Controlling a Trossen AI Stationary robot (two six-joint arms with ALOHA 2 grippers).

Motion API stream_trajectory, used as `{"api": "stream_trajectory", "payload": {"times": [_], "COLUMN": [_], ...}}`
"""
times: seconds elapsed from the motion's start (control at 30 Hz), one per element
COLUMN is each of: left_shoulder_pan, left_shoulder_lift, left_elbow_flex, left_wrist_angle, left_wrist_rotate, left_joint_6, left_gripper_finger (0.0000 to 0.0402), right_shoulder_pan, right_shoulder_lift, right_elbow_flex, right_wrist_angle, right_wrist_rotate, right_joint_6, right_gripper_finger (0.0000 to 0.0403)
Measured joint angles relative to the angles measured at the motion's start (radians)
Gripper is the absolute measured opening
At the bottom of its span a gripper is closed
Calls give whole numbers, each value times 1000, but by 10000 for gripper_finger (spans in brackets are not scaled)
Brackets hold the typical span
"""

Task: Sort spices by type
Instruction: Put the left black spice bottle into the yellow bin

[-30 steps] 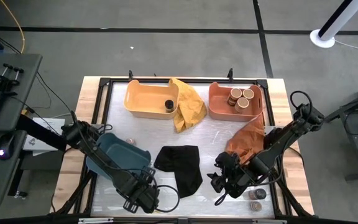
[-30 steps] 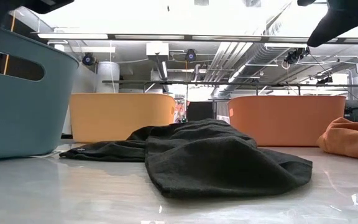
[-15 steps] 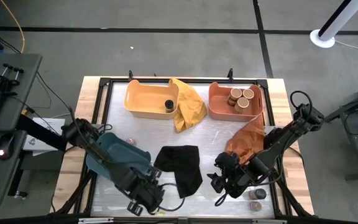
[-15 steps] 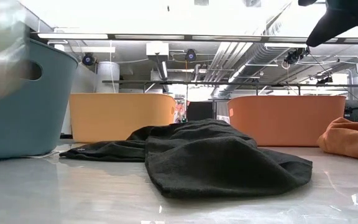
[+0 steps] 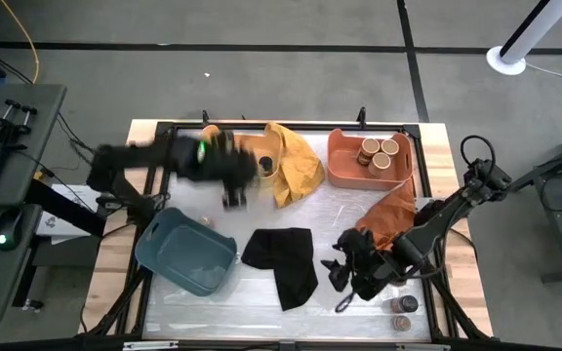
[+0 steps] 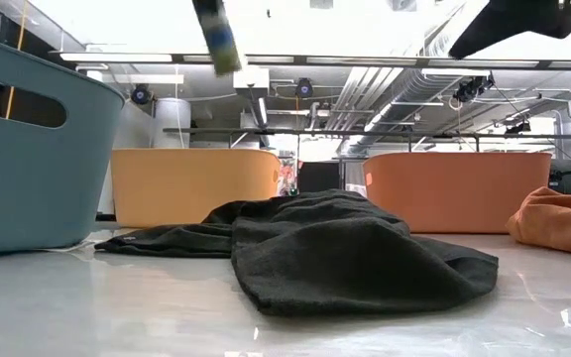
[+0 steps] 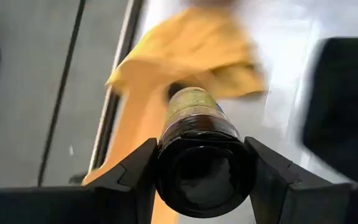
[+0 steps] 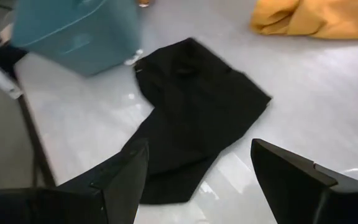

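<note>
My left gripper hangs high over the table's far left, beside the yellow tray, shut on a spice jar that has a dark end and a yellow-green label. My right gripper stands open above the table, right of the black cloth, with nothing between its fingers. Three tan-lidded jars stand in the coral tray. Two more jars stand at the near right edge. Another small jar stands just beyond the blue tray. My left gripper pinches the jar's dark end between its two fingers, one on either side. The jar's body runs on ahead along the line of the fingers, slanting downward. It is lifted clear of the table and of the trays.
A yellow cloth lies between the yellow and coral trays. An orange cloth lies below the coral tray, close to my right arm. There is bare tabletop in the middle, between the cloths.
My left gripper has swung fast from the table's near edge, by the blue tray, up and toward the far edge. It now hangs beside the yellow tray with the jar lifted high.
</note>
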Motion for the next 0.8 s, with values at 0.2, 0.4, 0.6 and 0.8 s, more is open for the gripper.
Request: {"api": "stream_trajectory", "payload": {"times": [0.2,0.4,0.6,0.8], "left_shoulder_pan": [378,557,588,552], "left_shoulder_lift": [-14,24,29,44], "left_elbow_flex": [-181,-356,-431,-505], "left_wrist_angle": [171,278,350,430], "left_wrist_rotate": [274,411,492,481], "left_joint_6": [207,307,368,379], "left_gripper_finger": [161,161,161,161], "right_shoulder_pan": [-81,-161,-198,-236], "right_shoulder_lift": [0,0,0,-2], "right_elbow_flex": [0,0,0,0], "right_wrist_angle": [-47,-53,-63,-92], "right_wrist_rotate": [-26,-94,-113,-202], "right_joint_6": [5,33,38,-41], "right_gripper_finger": [279,279,279,279]}}
